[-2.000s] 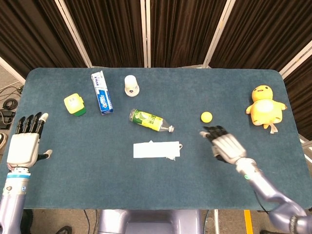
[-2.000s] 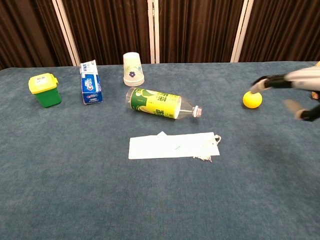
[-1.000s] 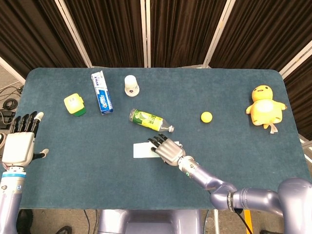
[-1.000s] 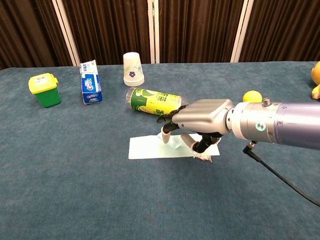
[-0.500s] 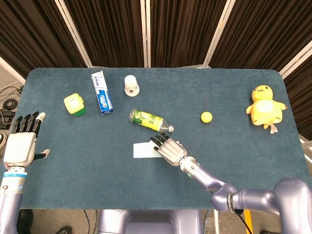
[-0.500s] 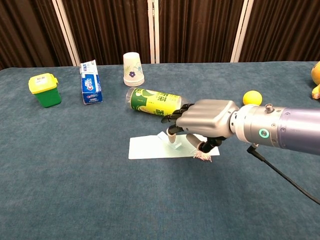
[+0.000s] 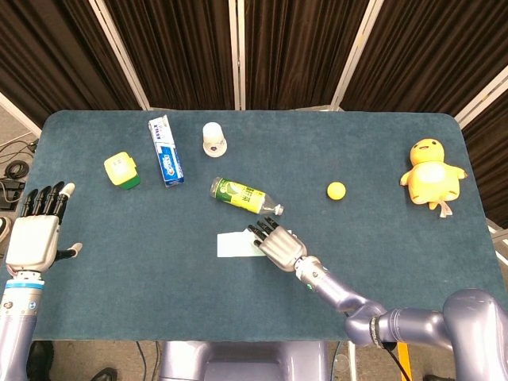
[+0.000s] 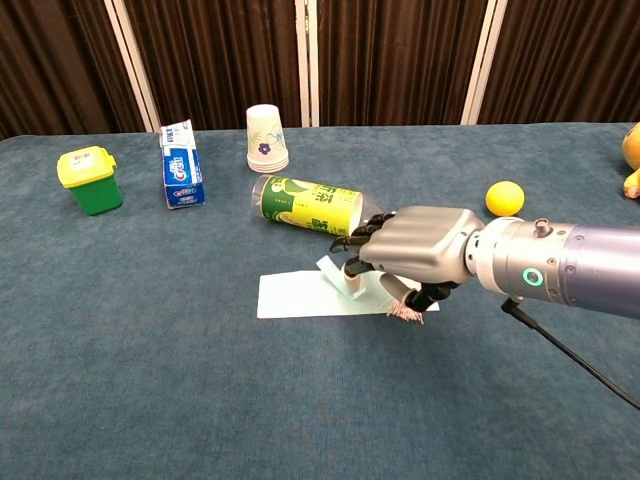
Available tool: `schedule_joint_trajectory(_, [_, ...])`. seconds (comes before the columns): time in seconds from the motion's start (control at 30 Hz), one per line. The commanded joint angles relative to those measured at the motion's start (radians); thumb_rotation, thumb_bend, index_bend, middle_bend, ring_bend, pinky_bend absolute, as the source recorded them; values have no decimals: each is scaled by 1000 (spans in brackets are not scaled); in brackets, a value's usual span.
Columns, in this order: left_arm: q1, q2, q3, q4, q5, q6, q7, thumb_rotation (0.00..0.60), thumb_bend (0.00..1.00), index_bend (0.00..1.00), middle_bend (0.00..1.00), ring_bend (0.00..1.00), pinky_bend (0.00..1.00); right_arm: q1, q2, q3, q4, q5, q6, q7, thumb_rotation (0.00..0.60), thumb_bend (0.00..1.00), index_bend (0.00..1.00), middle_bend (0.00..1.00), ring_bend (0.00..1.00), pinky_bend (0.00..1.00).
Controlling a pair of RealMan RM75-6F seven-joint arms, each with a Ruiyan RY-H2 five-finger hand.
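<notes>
A white sheet (image 7: 233, 244) (image 8: 298, 296) lies flat at the table's middle front. My right hand (image 7: 278, 244) (image 8: 420, 256) lies palm down over its right half, fingers spread and pointing toward a green-labelled plastic bottle (image 7: 240, 195) (image 8: 310, 205) that lies on its side just behind. The fingertips touch a small raised fold of the sheet; the thumb curls under near the frayed right corner. Whether the fold is pinched is hidden. My left hand (image 7: 33, 238) hovers at the table's left edge, fingers straight and apart, holding nothing, seen only in the head view.
A yellow ball (image 7: 336, 190) (image 8: 505, 197) and a yellow plush duck (image 7: 431, 173) are to the right. At the back left are an upturned paper cup (image 7: 213, 138) (image 8: 266, 138), a toothpaste box (image 7: 166, 150) (image 8: 182, 164) and a small green bin with a yellow lid (image 7: 121, 170) (image 8: 90, 180).
My right hand swung from beside the yellow ball leftward onto the white sheet, then crept slightly right and settled lower. The sheet's fold rose a little. The left hand barely moved.
</notes>
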Motion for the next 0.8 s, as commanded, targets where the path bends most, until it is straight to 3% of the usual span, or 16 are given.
schedule_joint_trajectory(0.03, [0, 0, -1, 1, 2, -2, 0, 600, 0, 0, 0, 0, 0, -3, 2, -9, -3, -4, 7, -7, 600, 806, 318, 0, 0, 0])
schedule_joint_trajectory(0.4, [4, -2, -4, 0, 9, -5, 0, 600, 0, 0, 0, 0, 0, -25, 1, -45, 12, -46, 23, 13, 600, 805, 347, 0, 0, 0])
schedule_joint_trajectory(0.8, [7, -1, -7, -1, 15, -10, -3, 600, 0, 0, 0, 0, 0, -37, 5, -38, 27, -54, 45, 6, 600, 806, 351, 0, 0, 0])
